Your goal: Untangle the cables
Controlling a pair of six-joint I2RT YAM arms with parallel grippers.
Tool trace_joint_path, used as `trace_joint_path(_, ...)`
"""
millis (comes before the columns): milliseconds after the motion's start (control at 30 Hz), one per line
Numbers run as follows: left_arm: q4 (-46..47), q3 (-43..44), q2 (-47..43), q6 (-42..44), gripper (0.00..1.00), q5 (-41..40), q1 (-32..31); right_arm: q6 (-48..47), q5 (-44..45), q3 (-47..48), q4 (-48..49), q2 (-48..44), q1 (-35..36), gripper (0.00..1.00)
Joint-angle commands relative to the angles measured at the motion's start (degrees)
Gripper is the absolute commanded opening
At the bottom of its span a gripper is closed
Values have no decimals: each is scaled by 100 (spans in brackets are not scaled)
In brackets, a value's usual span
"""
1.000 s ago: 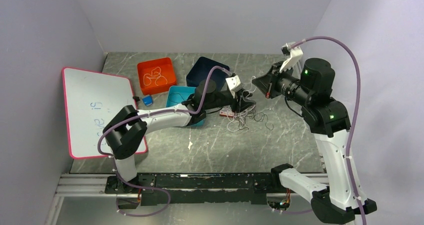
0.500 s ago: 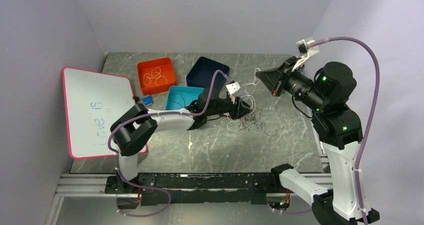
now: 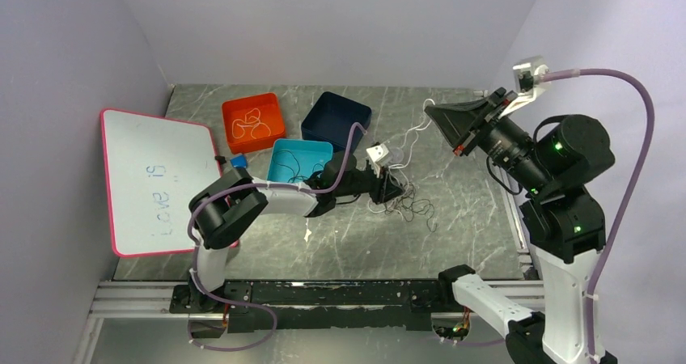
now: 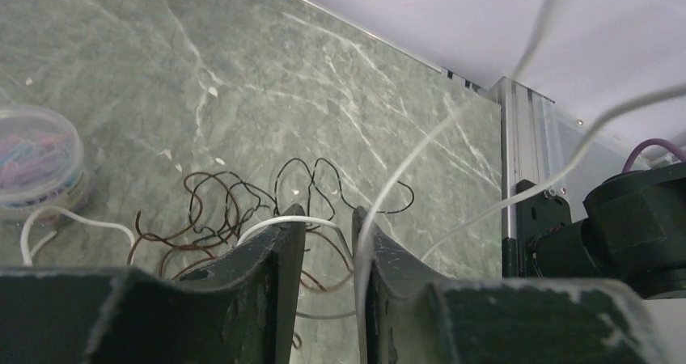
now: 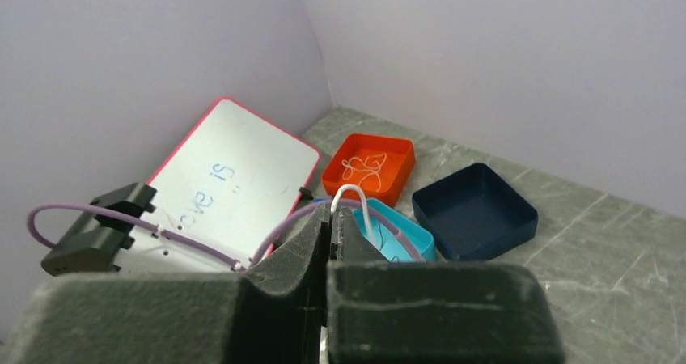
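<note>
A tangle of thin black and brown cables (image 3: 410,205) lies on the grey marble table; it also shows in the left wrist view (image 4: 235,210). A white cable (image 3: 412,133) rises slack from the tangle to my right gripper (image 3: 430,107), which is shut on its looped end (image 5: 356,198) high above the table. My left gripper (image 3: 393,188) sits low at the tangle's left edge. In the left wrist view its jaws (image 4: 329,218) stand narrowly apart, with the white cable (image 4: 453,129) running through the gap.
An orange bin (image 3: 253,122) holds white cables, with a teal bin (image 3: 298,160) and a navy bin (image 3: 336,115) beside it. A whiteboard (image 3: 154,178) lies at the left. A clear round tub of clips (image 4: 36,158) stands near the tangle.
My right gripper has moved up and to the right, drawing the white cable out longer. My left gripper has moved down toward the table.
</note>
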Motion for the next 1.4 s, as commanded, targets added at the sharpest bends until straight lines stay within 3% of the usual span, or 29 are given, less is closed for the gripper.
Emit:
trace_joint_path(0, 364, -142, 133, -61, 34, -99, -45, 86, 101, 223, 477, -135, -22, 0)
trace_joint_path(500, 404, -531, 146, -85, 41, -282, -48, -157, 688, 711, 958, -259, -25, 0)
trace_joint_path(800, 426, -836, 4, -109, 51, -440, -44, -454, 1036, 1090, 993, -199, -25, 0)
trace_joint_path(1367, 269, -1158, -340, -5, 52, -765, -40, -711, 1563, 1450, 1426, -67, -24, 0)
